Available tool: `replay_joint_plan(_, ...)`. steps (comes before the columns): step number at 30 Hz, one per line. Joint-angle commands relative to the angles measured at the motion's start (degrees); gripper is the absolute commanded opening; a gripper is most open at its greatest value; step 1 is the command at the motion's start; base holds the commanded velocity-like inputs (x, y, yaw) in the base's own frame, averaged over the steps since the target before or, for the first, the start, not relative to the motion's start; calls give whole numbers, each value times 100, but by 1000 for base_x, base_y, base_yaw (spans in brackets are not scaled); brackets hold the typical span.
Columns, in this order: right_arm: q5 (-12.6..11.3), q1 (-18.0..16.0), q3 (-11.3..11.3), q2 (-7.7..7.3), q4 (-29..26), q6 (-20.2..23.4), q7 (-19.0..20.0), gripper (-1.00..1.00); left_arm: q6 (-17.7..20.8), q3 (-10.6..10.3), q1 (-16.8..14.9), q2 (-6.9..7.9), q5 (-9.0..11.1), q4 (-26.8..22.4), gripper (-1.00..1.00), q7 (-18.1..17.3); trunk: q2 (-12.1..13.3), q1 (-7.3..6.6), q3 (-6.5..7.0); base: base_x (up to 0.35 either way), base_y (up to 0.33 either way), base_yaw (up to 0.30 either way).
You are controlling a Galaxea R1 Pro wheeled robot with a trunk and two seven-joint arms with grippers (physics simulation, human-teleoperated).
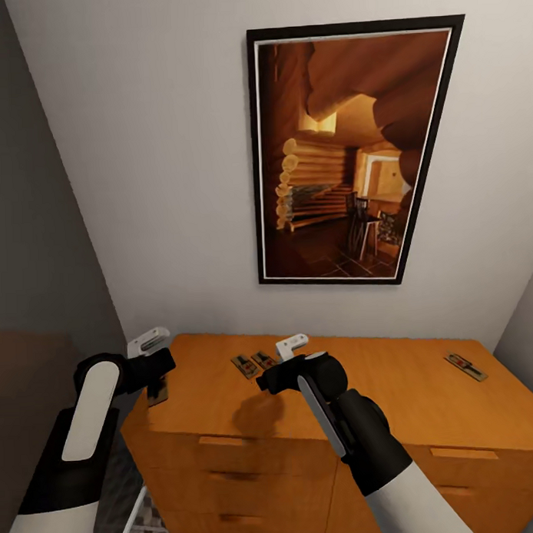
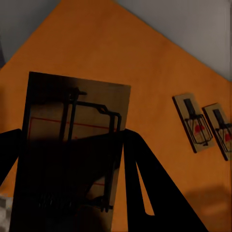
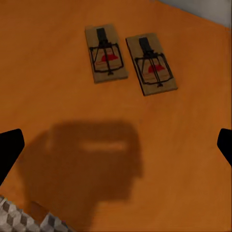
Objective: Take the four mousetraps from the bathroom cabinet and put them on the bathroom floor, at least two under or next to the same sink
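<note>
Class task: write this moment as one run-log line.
left claw: holding mousetrap | right claw: open over cabinet | three mousetraps on top

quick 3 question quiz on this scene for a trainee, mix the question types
1. True or false: the left gripper holds a mousetrap.
2. How many mousetraps lie on the cabinet top?
A) one B) three C) four
3. Fill in: the pair of mousetraps lie side by side, ahead of the ____ gripper.

Key
1. True: the left wrist view shows one between the dark fingers.
2. B: the pair near the middle, plus a lone mousetrap near the right end.
3. right, whose fingers stand wide apart.
</note>
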Motion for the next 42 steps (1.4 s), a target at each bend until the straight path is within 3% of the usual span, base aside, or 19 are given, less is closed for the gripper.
replay_joint_plan(1, -2, 0, 1, 0, 9, -18, -1, 100, 11, 3, 2, 1, -13, 0, -100, -25, 0, 0, 0, 326, -130, 13)
replay_joint_plan(6, -10, 10, 91, 14, 17, -39, -17, 100, 7, 32, 29, 4, -13, 0, -100, -25, 0, 0, 0, 337, -68, 6)
replay_joint_plan(9, -11, 14, 288, 30, 17, -40, -31, 100, -21, 63, 39, 8, -17, 6, -100, -35, 0, 0, 0, 222, -16, 1)
replay_joint_plan(10, -10, 16, 310, 35, 17, -34, -33, 100, -35, 128, 31, 10, -14, 7, -100, -33, 0, 0, 0, 92, -5, 0)
replay_joint_plan(12, -9, 14, 322, 31, 28, -18, -28, 100, -50, 549, -59, -33, 2, 8, -100, -33, 0, 0, 0, 48, -3, 6)
replay_joint_plan(16, -8, 12, 303, 26, 45, -10, -29, 100, -58, 804, -240, -121, 2, 7, -100, -26, 0, 0, 0, 18, -1, 136)
replay_joint_plan(18, -8, 6, 269, 21, 63, -9, -28, 100, -60, 853, -419, -366, -44, 8, -100, 41, 0, 0, 0, 4, 0, 252)
replay_joint_plan(19, -8, 6, 264, 20, 73, -9, -26, 100, -60, 835, -446, -418, -52, 8, -100, 98, 0, 0, 0, 2, 0, 269)
replay_joint_plan(23, 1, 3, 271, 9, 141, -79, -14, 100, -82, 394, -528, -592, -77, 13, -100, 601, 0, 0, 0, 1, 0, 272)
replay_joint_plan(32, 31, 11, 322, 5, 566, -490, -10, 100, -83, -12, -493, -659, -22, 17, -100, 817, 0, 0, 0, 5, 0, 92)
replay_joint_plan(34, 31, 11, 329, 10, 590, -505, -12, 100, -83, -41, -483, -660, -22, 17, -100, 821, 0, 0, 0, 93, 14, 11)
replay_joint_plan(36, 29, -55, 263, -56, 655, -439, 54, 100, -176, -73, -418, -595, -40, 30, -100, 820, 0, 0, 0, 0, 0, 0)
replay_joint_plan(42, 36, -62, 280, -60, 711, -448, 45, 100, -182, -19, -370, -400, -35, 24, -100, 816, 0, 0, 0, 0, 0, 0)
